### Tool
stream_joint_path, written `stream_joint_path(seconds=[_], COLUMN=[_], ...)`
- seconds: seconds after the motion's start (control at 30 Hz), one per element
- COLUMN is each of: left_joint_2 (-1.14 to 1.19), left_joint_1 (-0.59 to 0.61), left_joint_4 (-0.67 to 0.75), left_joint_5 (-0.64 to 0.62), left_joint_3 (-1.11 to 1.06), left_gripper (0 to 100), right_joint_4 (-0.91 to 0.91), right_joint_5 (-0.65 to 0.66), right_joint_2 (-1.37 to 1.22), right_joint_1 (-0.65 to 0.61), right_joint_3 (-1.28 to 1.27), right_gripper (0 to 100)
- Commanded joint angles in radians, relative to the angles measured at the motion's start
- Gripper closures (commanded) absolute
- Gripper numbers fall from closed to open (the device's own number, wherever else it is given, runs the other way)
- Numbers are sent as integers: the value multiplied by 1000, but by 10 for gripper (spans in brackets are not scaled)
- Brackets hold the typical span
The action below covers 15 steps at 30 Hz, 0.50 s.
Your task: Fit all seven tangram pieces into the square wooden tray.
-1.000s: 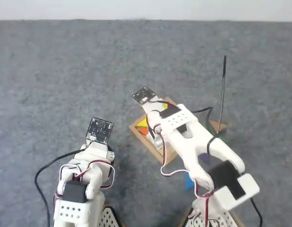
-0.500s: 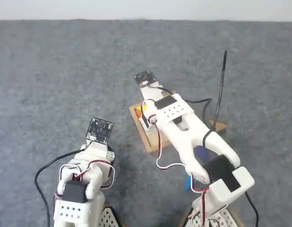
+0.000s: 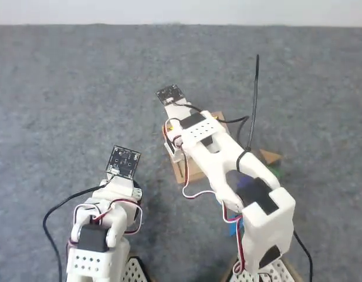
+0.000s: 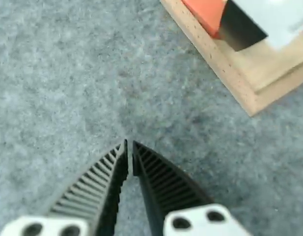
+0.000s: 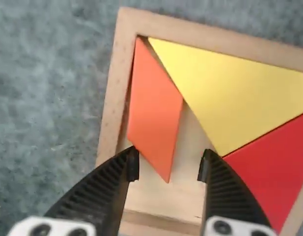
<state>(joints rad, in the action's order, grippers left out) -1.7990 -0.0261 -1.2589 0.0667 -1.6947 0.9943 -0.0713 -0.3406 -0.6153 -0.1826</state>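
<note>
The square wooden tray (image 5: 112, 98) holds an orange parallelogram (image 5: 151, 108) along one wall, with a yellow triangle (image 5: 230, 88) and a red triangle (image 5: 269, 167) beside it. My right gripper (image 5: 168, 164) hangs open just over the tray, and the orange piece's pointed end lies between its fingers. In the high view the right arm (image 3: 207, 141) stretches over the tray (image 3: 189, 171) and covers most of it. My left gripper (image 4: 129, 147) is shut and empty above the carpet, a short way from the tray's corner (image 4: 239, 83).
Loose pieces lie on the grey carpet right of the tray: a brown one (image 3: 270, 156), a green one (image 3: 277, 172) and a blue one (image 3: 233, 226) near the right arm's base. A black cable (image 3: 253, 100) rises to the right of the tray.
The right arm has swung left and farther out over the tray, covering more of it. The left arm has kept still.
</note>
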Motion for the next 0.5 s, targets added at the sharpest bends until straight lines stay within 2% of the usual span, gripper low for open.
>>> stream_joint_path(seconds=[0.0, 0.2, 0.47], left_joint_2=[-18, -18, -18], left_joint_1=[3, 3, 3], left_joint_4=[-3, -3, -3], left_joint_5=[5, 5, 5], left_joint_3=[10, 10, 10], left_gripper=[981, 981, 981], right_joint_4=[-4, 5, 1], right_joint_5=[17, 20, 20], right_joint_2=[18, 64, 114], right_joint_1=[-2, -15, -150], right_joint_3=[54, 38, 6], right_gripper=[807, 805, 804])
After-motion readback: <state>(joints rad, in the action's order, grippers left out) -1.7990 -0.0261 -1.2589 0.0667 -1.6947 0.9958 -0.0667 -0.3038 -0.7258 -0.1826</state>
